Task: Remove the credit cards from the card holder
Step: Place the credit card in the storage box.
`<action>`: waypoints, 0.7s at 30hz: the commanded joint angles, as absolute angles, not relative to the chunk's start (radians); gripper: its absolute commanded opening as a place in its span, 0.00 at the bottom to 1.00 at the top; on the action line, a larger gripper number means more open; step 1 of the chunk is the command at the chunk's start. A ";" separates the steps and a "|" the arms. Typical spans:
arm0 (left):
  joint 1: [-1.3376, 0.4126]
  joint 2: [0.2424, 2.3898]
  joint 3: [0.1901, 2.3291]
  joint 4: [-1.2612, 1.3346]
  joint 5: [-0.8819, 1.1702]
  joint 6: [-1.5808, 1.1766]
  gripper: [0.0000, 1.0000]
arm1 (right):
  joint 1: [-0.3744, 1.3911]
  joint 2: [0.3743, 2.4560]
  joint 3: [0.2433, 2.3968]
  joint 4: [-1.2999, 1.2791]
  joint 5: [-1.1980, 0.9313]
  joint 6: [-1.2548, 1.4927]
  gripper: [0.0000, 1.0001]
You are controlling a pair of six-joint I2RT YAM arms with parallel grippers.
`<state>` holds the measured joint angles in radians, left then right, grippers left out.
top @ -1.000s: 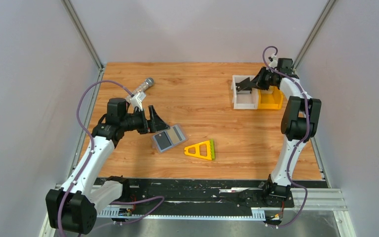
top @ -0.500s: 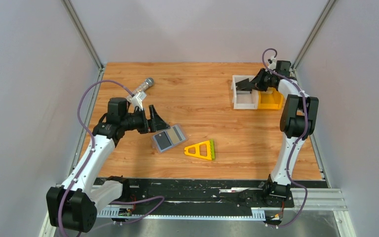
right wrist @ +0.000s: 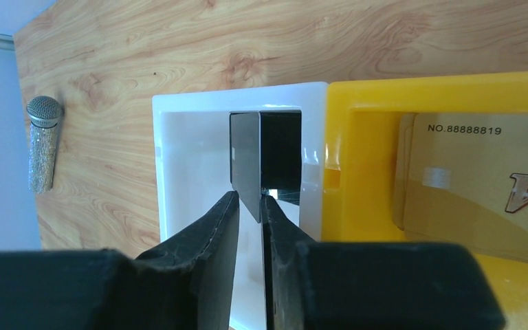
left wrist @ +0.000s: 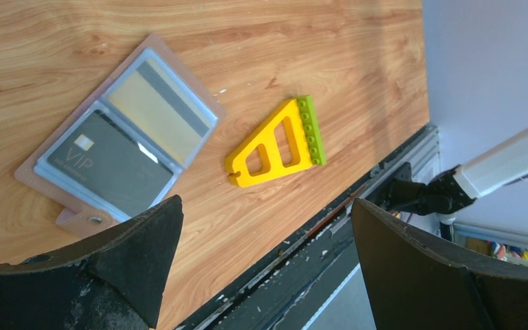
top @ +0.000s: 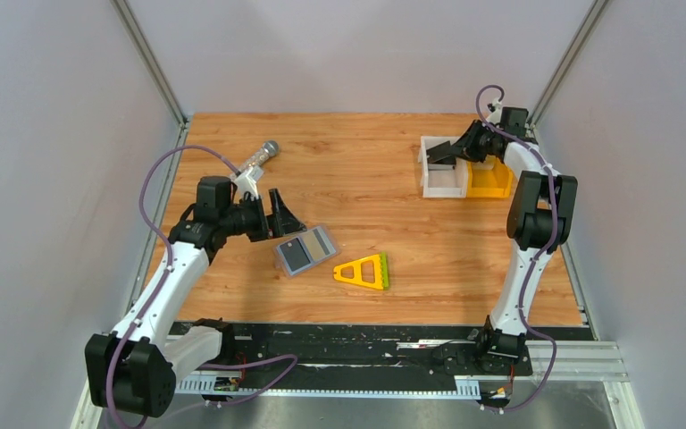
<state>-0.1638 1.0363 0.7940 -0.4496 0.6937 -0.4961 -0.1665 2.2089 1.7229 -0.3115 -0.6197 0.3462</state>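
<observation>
1. Left wrist view: the card holder (left wrist: 75, 218) lies open and flat on the wooden table (left wrist: 316, 41). Its two clear pockets sit side by side.
2. One pocket holds a grey VIP card (left wrist: 110, 165). The other holds a gold striped card (left wrist: 152, 108). Both are fully inside their pockets.
3. The left tool (left wrist: 267, 201) hangs just beside the holder with its jaws spread wide and nothing between them. One finger's tip overlaps the holder's near corner in this view, and I cannot tell whether it touches.
4. A yellow triangular frame (left wrist: 277, 144) with a green edge lies near the holder, apart from it, toward the table's near edge.
5. Right wrist view: a dark card (right wrist: 245, 155) stands on edge over the white bin (right wrist: 179, 137), its lower corner between the tips of the right tool (right wrist: 249, 199).
6. Those jaws stand a narrow slit apart. I cannot tell whether they pinch the card.
7. The yellow bin (right wrist: 364, 110) touches the white bin's side, and a tan card (right wrist: 474, 179) printed with a number lies inside it.
8. A silver microphone (right wrist: 41, 141) lies on the table well apart from the bins.
</observation>
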 commanded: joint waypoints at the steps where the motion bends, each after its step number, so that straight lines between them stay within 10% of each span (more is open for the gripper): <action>1: -0.166 1.051 0.839 -0.511 0.569 -0.509 1.00 | -0.178 2.187 1.769 -0.289 -0.563 0.348 0.22; 21: -0.167 1.250 0.806 -0.615 0.328 -0.550 0.94 | -0.165 1.897 1.643 -0.365 -0.436 0.427 0.27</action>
